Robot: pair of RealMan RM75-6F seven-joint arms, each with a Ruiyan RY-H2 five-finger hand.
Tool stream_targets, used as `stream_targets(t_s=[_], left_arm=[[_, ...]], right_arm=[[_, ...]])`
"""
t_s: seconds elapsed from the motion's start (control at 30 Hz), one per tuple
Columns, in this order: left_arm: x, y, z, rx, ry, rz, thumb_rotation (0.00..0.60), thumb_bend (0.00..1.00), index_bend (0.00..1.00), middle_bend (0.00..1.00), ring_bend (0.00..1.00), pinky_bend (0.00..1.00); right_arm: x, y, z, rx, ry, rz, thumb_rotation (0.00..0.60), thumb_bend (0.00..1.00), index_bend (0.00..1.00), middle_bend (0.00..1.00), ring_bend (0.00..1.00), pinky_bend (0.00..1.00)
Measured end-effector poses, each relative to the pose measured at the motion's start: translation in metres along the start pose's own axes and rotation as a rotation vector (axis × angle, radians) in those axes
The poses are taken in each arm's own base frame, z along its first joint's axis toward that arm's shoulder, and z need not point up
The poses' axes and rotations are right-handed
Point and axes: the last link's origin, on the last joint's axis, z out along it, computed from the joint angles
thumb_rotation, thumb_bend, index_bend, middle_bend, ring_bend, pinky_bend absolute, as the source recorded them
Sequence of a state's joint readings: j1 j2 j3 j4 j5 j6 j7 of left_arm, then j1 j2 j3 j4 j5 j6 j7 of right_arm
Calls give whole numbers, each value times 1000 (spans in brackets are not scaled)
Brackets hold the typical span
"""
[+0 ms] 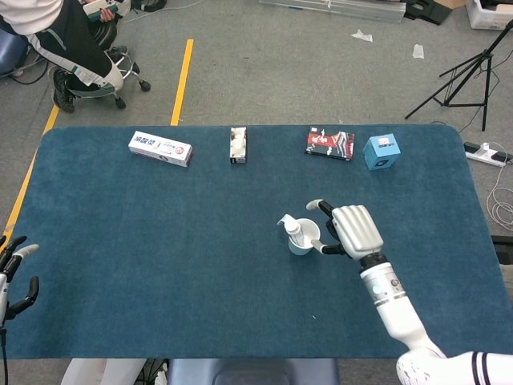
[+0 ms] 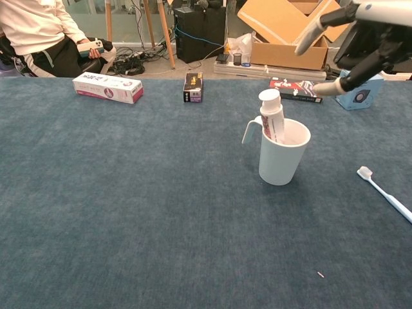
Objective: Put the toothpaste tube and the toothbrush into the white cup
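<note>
The white cup [image 2: 281, 157] stands right of centre on the blue surface [image 1: 160, 257], with the tube [image 2: 271, 116] upright inside it, cap up, leaning against the cup's left rim. In the head view the cup [image 1: 303, 237] sits just right of the frame's middle, and the tube [image 1: 293, 228] shows at its left edge.

The right robot hand [image 1: 353, 230] is just right of the cup, apart from it, fingers spread and holding nothing. In the chest view the same robot hand [image 2: 357, 38] is in the upper right of the frame, above and to the right of the cup, fingers apart.

The toothbrush [image 2: 385, 193] lies flat on the surface at the right edge of the chest view, bristle head toward the cup, well apart from it. In the head view it is hidden under the right arm.

The left robot hand [image 1: 14, 273] shows only partly at the lower left edge of the head view, and its fingers are spread open.

Along the far edge of the surface, from left to right, lie a white box [image 1: 160, 148], a small dark box [image 1: 237, 144], a red-and-black packet [image 1: 329, 143] and a blue cube [image 1: 381, 151].
</note>
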State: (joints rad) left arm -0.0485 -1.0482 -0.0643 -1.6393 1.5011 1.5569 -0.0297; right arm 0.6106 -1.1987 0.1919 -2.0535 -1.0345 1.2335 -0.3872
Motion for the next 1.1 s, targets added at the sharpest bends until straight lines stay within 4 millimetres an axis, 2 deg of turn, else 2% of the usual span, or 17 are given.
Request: stream_targets(t_s=[0.2, 0.3, 0.53, 0.67, 0.83, 1.1], left_arm=[[-3, 1, 0, 0, -4, 8, 600, 496, 222, 150, 19, 33], [-3, 2, 0, 0, -5, 11, 600, 497, 221, 150, 19, 33], [-4, 2, 0, 2, -7, 12, 600, 496, 221, 150, 19, 33], [-4, 2, 0, 2, -6, 11, 600, 497, 222, 150, 19, 33], [-4, 1, 0, 4, -7, 11, 600, 497, 221, 150, 19, 34], [-5, 2, 0, 4, -9, 14, 600, 497, 221, 150, 19, 34]], right_arm=[[25, 17, -32, 49, -71, -102, 600, 586, 334, 1000, 1000, 1000], [31, 27, -48, 71, -125, -213, 600, 666, 334, 1000, 1000, 1000], [23, 49, -72, 60, -245, -454, 600, 776, 334, 1000, 1000, 1000], [13, 69, -83, 11, -317, -557, 600, 811, 336, 1000, 1000, 1000], [7, 88, -91, -53, -359, -629, 600, 843, 401, 1000, 1000, 1000], [-9, 120, -106, -164, -449, -657, 600, 852, 411, 1000, 1000, 1000]])
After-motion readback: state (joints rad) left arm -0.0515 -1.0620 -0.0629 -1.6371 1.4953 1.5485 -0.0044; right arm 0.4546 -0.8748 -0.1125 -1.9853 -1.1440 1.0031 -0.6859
